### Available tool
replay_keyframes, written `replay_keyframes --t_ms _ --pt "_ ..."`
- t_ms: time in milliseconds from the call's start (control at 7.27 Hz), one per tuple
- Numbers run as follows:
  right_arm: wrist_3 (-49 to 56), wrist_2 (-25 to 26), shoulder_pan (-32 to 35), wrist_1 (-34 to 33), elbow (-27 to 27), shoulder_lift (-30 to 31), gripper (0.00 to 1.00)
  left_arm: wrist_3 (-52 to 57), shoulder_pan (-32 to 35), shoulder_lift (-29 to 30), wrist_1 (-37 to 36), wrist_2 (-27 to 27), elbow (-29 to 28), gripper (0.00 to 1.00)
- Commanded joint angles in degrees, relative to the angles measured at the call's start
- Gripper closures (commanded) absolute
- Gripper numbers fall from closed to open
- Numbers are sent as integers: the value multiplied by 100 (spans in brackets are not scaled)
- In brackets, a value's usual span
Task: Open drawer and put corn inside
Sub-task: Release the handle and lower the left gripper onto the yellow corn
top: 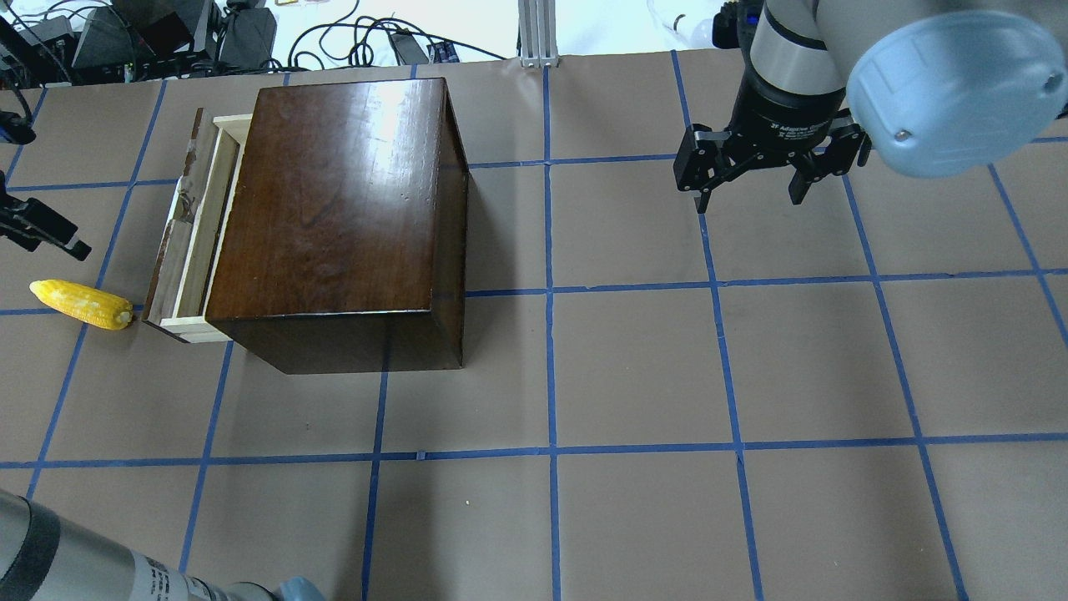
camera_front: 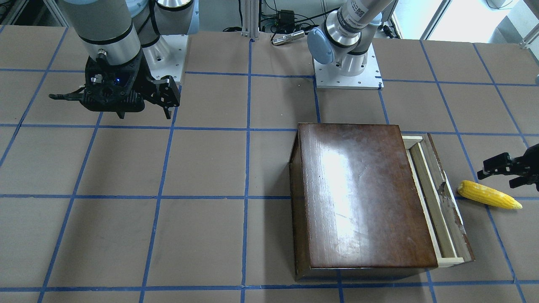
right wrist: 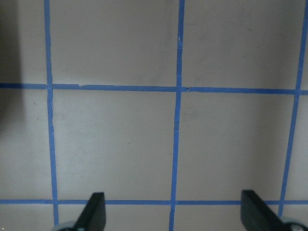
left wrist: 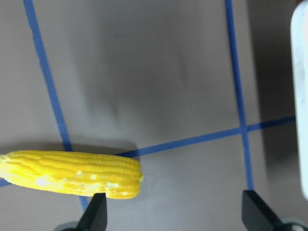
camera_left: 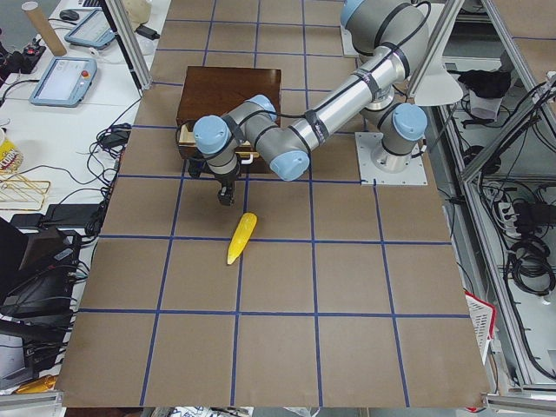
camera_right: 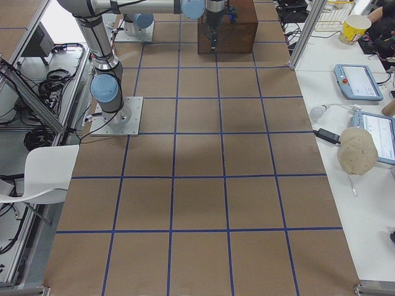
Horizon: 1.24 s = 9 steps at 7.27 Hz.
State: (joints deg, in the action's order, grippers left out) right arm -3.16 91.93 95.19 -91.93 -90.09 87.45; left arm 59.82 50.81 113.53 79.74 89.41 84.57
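Observation:
The dark-brown wooden box [camera_front: 366,198] stands on the table. Its drawer [camera_front: 438,202] is pulled out a little and shows a strip of pale wood behind the chipped dark front; it also shows in the overhead view [top: 196,234]. The yellow corn [camera_front: 488,195] lies on the table just outside the drawer front, as in the overhead view [top: 82,302]. My left gripper [camera_front: 511,170] hovers open and empty next to the corn. In the left wrist view the corn [left wrist: 72,173] lies by the left fingertip [left wrist: 96,211]. My right gripper [top: 748,200] is open and empty, far from the box.
The table [top: 634,367] is covered in brown paper with a blue tape grid. The arm bases [camera_front: 347,75] stand at the robot's edge. Cables and equipment [top: 250,33] lie beyond the far edge behind the box.

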Motion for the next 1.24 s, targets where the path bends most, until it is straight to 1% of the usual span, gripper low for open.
replay_keyframes --t_ms 0,138,412,550,688,825,962,1100 --pt "0 0 0 0 0 0 0 1878 -316 72 -11 156 60 0" --pt "0 0 0 0 0 0 0 2502 -317 107 -29 147 60 0" --pt "0 0 0 0 0 0 0 4493 -317 353 -510 462 77 0" --pt "0 0 0 0 0 0 0 5539 -387 415 -512 455 78 0" --pt "0 0 9 0 0 0 0 6054 -422 485 -791 429 104 0" --pt "0 0 0 0 0 0 0 6268 -423 581 -1194 402 234 0" --pt "0 0 0 0 0 0 0 6827 -423 652 -1616 350 410 9" --pt "0 0 0 0 0 0 0 6937 -414 687 -1898 332 568 8"
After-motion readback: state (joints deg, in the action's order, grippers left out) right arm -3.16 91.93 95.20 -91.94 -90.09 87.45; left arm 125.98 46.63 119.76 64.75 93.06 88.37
